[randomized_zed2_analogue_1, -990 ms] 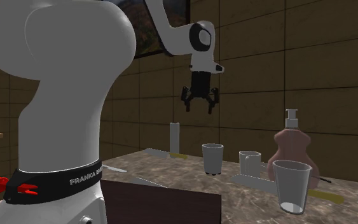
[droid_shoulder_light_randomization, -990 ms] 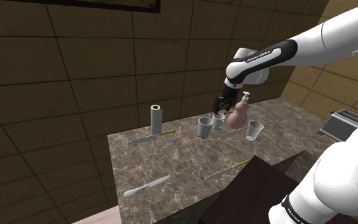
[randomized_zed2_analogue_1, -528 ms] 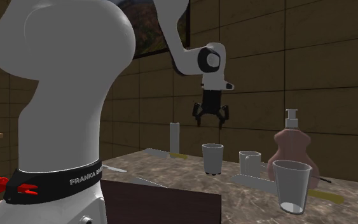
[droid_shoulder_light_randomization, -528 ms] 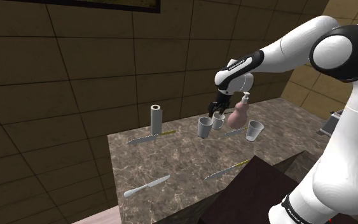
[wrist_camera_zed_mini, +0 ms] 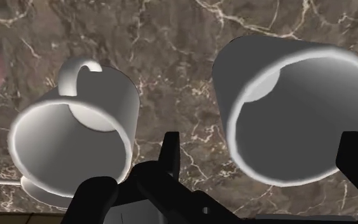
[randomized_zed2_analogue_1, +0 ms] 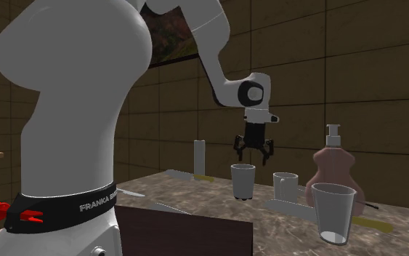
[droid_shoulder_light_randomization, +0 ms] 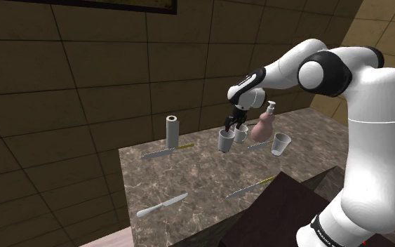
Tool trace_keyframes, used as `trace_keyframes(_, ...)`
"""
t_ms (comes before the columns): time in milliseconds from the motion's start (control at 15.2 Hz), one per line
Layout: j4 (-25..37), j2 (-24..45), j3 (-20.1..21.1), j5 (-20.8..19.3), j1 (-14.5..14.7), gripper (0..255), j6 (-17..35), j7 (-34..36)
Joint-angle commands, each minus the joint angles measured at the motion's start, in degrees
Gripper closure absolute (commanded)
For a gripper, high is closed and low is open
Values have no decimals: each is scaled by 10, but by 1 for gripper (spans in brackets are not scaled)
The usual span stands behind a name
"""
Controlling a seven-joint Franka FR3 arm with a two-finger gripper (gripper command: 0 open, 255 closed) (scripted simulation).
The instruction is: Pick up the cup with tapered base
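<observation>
Second exterior view, end effector (randomized_zed2_analogue_1: 254,153) spread apart, empty, over grey cup (randomized_zed2_analogue_1: 243,180)

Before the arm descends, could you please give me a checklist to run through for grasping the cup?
1. Gripper open: ok, fingers apart.
2. Gripper over grey cup: ok, the wrist view shows its mouth between the fingers.
3. Cup upright: ok.
4. Mug apart from cup: ok, a gap shows.
5. Cup held: not ok, gripper hovers above it.
</observation>
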Motion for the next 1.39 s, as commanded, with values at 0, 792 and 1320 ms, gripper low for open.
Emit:
trace_keyframes(0,14,22,6,9,-8,0,7,-9)
trace_keyframes(792,21,62,21,29,-18,255,39,-25)
trace_keyframes(1320,18,49,16,23,-15,255,30,-20)
